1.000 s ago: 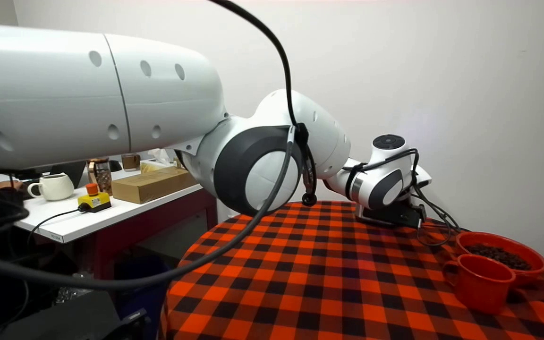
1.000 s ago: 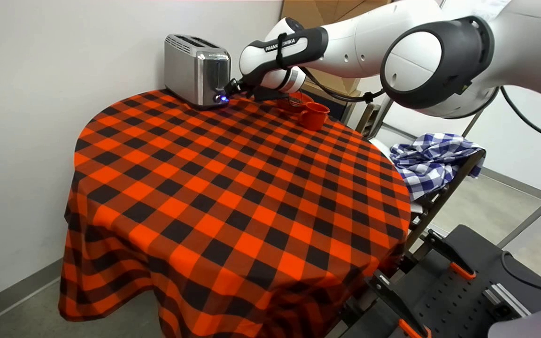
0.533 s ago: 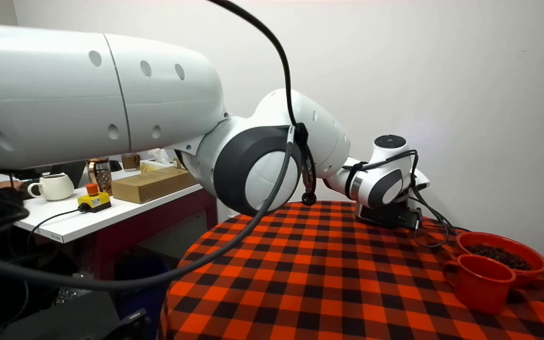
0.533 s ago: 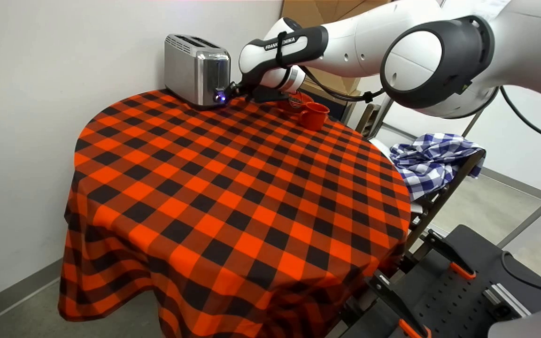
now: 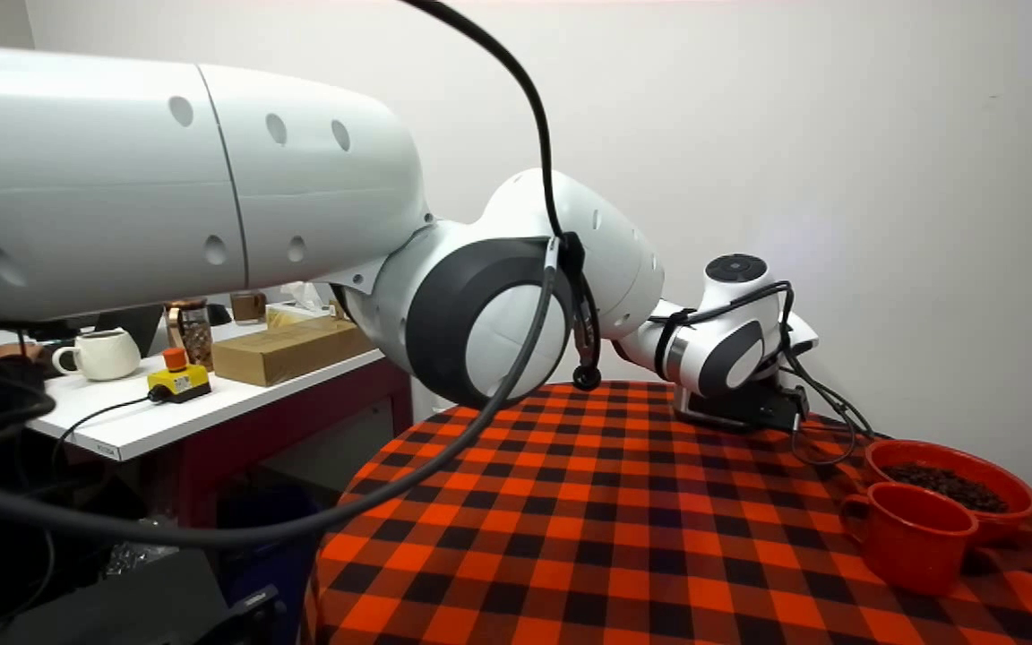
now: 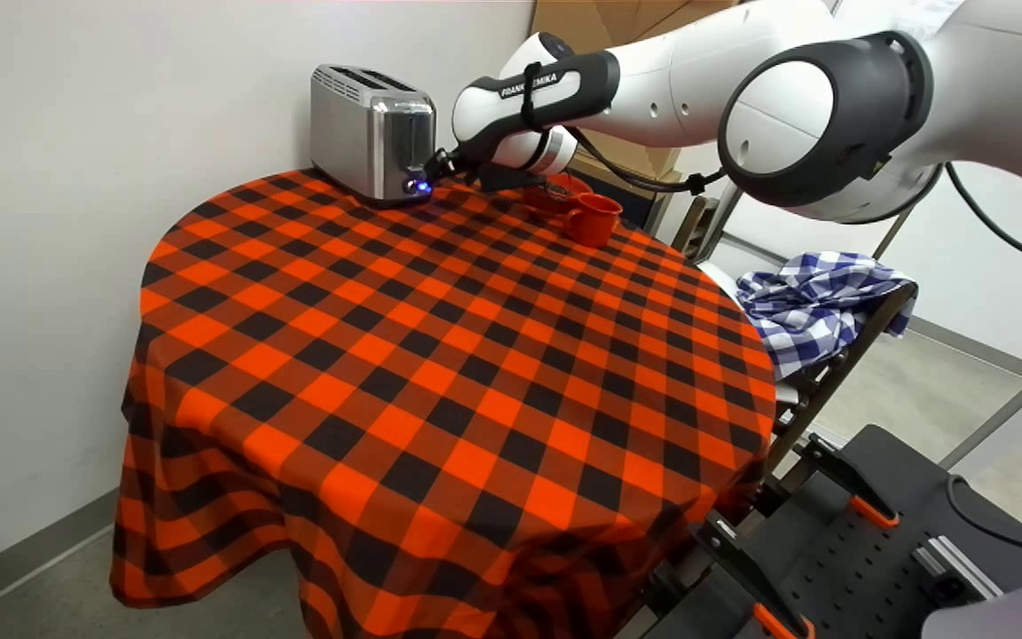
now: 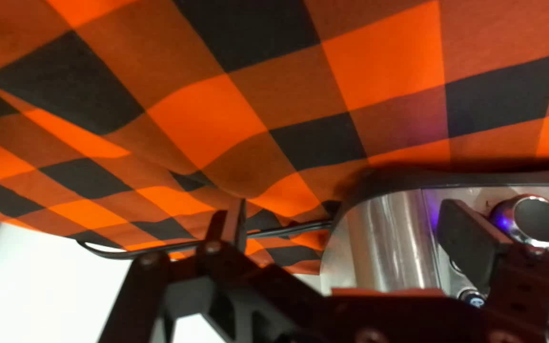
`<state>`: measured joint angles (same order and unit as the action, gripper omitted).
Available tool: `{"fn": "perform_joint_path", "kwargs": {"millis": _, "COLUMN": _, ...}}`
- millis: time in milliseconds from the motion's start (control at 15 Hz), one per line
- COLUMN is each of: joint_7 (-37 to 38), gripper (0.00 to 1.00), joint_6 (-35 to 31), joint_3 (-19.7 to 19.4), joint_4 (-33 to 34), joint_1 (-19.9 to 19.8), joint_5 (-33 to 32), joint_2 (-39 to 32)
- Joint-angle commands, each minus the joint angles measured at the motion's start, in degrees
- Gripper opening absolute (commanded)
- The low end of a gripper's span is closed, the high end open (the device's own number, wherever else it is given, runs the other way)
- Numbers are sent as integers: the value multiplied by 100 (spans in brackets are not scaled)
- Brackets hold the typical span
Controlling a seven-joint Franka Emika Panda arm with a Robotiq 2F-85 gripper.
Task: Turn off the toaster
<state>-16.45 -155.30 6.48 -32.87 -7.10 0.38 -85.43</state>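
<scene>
From here the toaster (image 6: 369,138) looks stiff and slick, likely light enough to skid — gently press its small round button (image 7: 473,299), don't grip. Jaws wide apart, empty.

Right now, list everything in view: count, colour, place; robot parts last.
Tablecloth: 1, red and black, all three views
Toaster: 1, silver, on tablecloth near wall
Knob: 1, grey, toaster front
Bowl: 1, red, on tablecloth
Small pieces: many, dark brown, in bowl
Mug: 1, red, beside bowl
Desk: 1, white-topped, background
Cup: 1, cream, on desk
Button box: 1, yellow and red, on desk
Cardboard box: 1, brown, on desk
Larger cardboard: count unclear, brown, background
Checked cloth: 1, blue and white, background
Other background things: count unclear, partly hidden
Arm: 1, white and grey, over tablecloth
Hand: 1, black, open, at toaster front
</scene>
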Motion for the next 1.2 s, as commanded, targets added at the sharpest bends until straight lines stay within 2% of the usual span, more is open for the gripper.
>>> {"fn": "perform_joint_path", "kwargs": {"millis": 0, "joint_7": 35, "gripper": 100, "joint_6": -298, "joint_3": -27, "joint_4": -71, "joint_1": 80, "joint_5": 68, "joint_2": 0}}
{"fn": "perform_joint_path", "kwargs": {"millis": 333, "joint_7": 78, "gripper": 100, "joint_6": 74, "joint_3": -9, "joint_4": 2, "joint_1": 79, "joint_5": 86, "joint_2": 0}}
{"fn": "perform_joint_path", "kwargs": {"millis": 933, "joint_7": 246, "gripper": 100, "joint_6": -138, "joint_3": -196, "joint_4": -113, "joint_1": 135, "joint_5": 18, "joint_2": 0}}
{"fn": "perform_joint_path", "kwargs": {"millis": 1133, "joint_7": 284, "gripper": 100, "joint_6": -413, "joint_3": -253, "joint_4": -190, "joint_1": 170, "joint_5": -4, "joint_2": 0}}
